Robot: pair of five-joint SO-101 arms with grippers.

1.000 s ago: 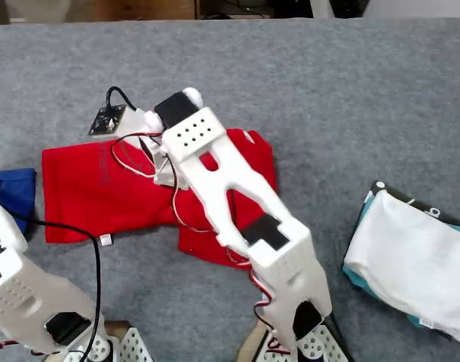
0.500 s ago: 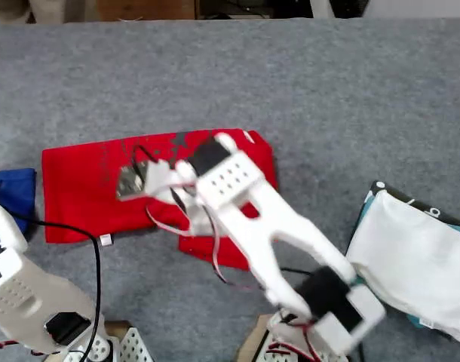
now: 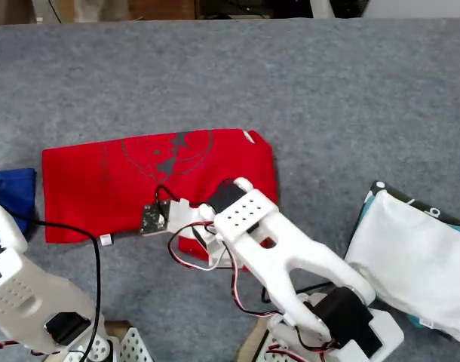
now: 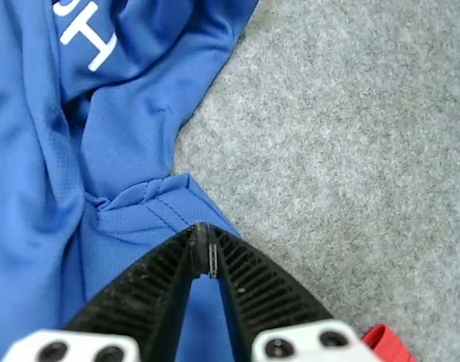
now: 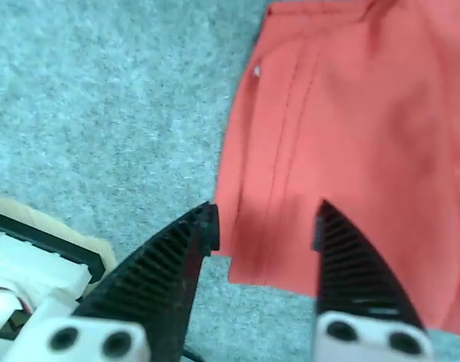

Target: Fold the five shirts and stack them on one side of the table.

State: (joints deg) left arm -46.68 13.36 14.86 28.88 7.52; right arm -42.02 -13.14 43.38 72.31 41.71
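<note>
One blue shirt [image 4: 64,151] under left gripper [image 4: 207,253] (red shirt [image 5: 351,113], right gripper [image 5: 264,219]).

A grey, felt-like cover is stretching across the whole worktop [image 3: 351,90]. Beyond its far edge, a brown wooden surface [image 3: 147,7] is showing beside dark, unclear shapes.

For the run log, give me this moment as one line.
right hand open over red shirt edge | left hand shut over blue shirt
</note>
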